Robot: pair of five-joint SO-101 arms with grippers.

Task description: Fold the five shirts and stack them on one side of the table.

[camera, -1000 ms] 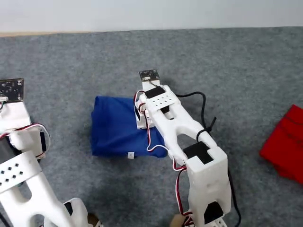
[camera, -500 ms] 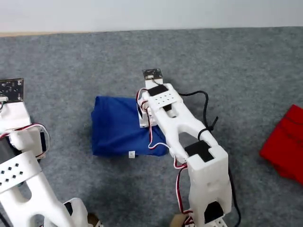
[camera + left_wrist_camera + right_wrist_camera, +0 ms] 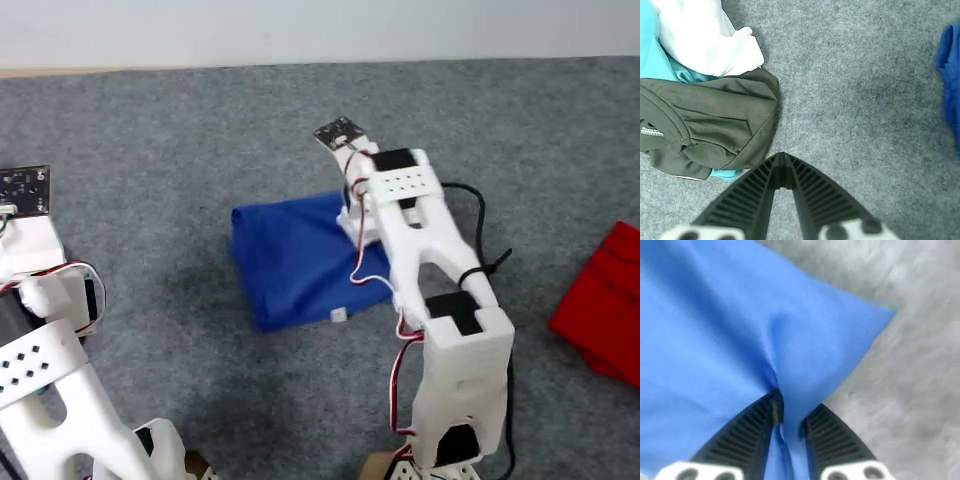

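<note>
Right end effector pinches a fold of the blue shirt; left end effector is pressed together, empty.

Bright, even light falls from overhead. The blue shirt throws a soft, faint shadow onto the grey table along its left edge.

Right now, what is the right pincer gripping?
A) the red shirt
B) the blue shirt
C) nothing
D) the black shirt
B: in the right wrist view, the right pincer is closed on a pinched fold of the blue shirt.
</note>
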